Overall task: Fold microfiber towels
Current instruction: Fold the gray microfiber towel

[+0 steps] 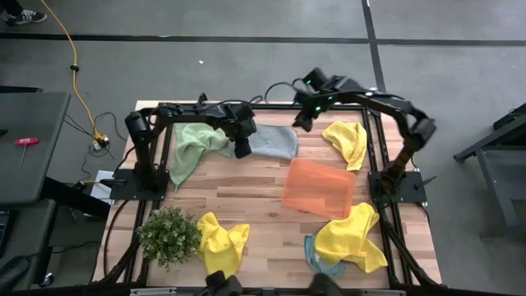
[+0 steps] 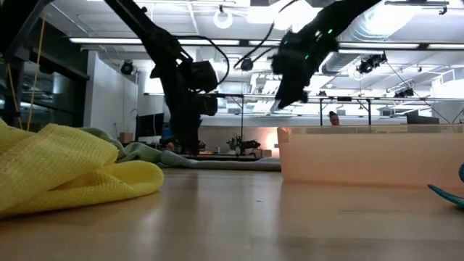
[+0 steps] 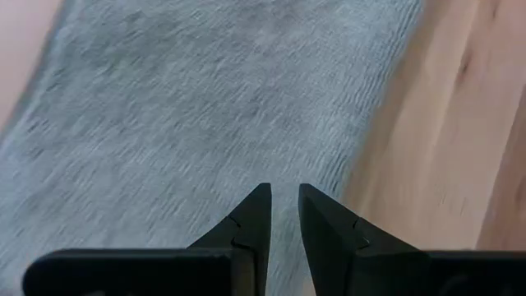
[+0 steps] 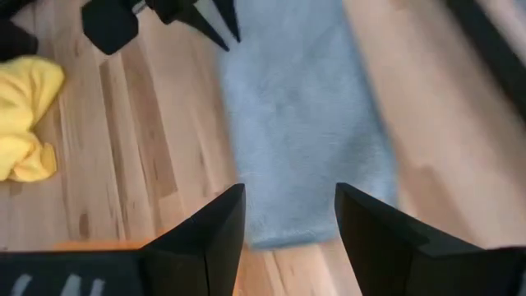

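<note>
Robotics lab / open industrial workspace. Wood-slat table (image 1: 246,197) sits on a bare grey concrete floor (image 1: 246,70) with dark seams, yellow cable (image 1: 76,66) trailing across it, two arms bolted to a black frame (image 1: 386,177). Low view: exposed ceiling with strip lights (image 2: 145,42) and ducting (image 2: 377,32), metal rack framing (image 2: 348,101) across the back, a person (image 2: 333,117) far off behind the bench

Grey floor (image 1: 205,20) with dark seams — bright ceiling strip lights (image 2: 167,41)
</note>
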You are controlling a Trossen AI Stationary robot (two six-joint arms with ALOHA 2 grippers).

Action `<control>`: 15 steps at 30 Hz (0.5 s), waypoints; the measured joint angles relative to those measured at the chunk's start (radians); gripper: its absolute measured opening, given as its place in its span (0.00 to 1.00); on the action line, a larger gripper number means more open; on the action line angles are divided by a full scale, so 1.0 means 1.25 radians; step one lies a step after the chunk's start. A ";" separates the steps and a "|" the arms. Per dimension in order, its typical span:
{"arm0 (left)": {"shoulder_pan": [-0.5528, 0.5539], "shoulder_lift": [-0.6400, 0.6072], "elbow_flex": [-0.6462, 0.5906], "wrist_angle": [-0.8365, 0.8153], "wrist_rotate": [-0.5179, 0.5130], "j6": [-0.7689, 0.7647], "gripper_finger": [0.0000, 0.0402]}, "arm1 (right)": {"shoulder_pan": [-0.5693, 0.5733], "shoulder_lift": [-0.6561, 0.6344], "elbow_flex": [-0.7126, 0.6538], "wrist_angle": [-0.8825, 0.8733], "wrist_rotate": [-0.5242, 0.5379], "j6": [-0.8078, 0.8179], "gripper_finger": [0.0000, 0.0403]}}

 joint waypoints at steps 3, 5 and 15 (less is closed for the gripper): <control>-0.011 0.023 0.000 -0.003 0.001 -0.003 0.14 | 0.029 0.065 0.000 0.026 -0.007 0.007 0.45; -0.021 0.038 0.000 -0.001 0.001 -0.022 0.14 | 0.043 0.105 0.000 0.048 -0.007 0.030 0.45; -0.035 0.045 0.002 -0.004 -0.001 -0.095 0.14 | 0.076 0.237 0.000 0.116 0.133 0.206 0.45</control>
